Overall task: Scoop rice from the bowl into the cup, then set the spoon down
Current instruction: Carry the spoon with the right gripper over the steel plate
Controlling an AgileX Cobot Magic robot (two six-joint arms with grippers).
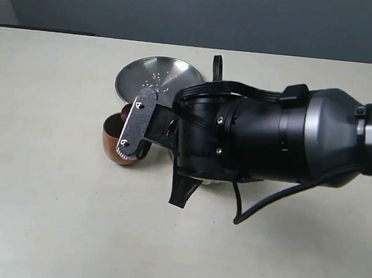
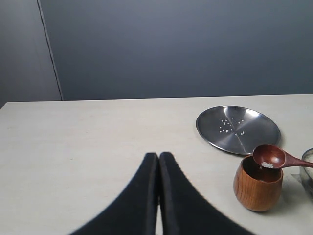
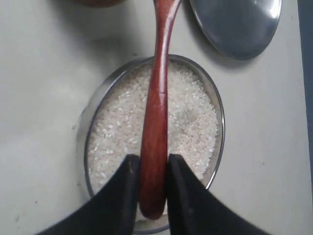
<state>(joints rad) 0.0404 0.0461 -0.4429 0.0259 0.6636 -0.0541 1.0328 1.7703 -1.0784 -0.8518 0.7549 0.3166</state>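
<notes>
My right gripper (image 3: 152, 164) is shut on the handle of the wooden spoon (image 3: 156, 112), above the silver bowl (image 3: 90, 117) full of white rice (image 3: 193, 117). In the left wrist view the spoon's scoop (image 2: 269, 156) hovers over the mouth of the wooden cup (image 2: 257, 188), with a few grains in it. In the exterior view the right arm covers the bowl; the cup (image 1: 116, 147) peeks out beside the right gripper's finger (image 1: 137, 125). My left gripper (image 2: 159, 159) is shut and empty over bare table, away from the cup.
A flat round steel plate (image 2: 238, 128) with a few stray rice grains lies behind the cup, also visible as the plate (image 1: 155, 77) in the exterior view. A grey wall backs the pale table (image 1: 39, 198).
</notes>
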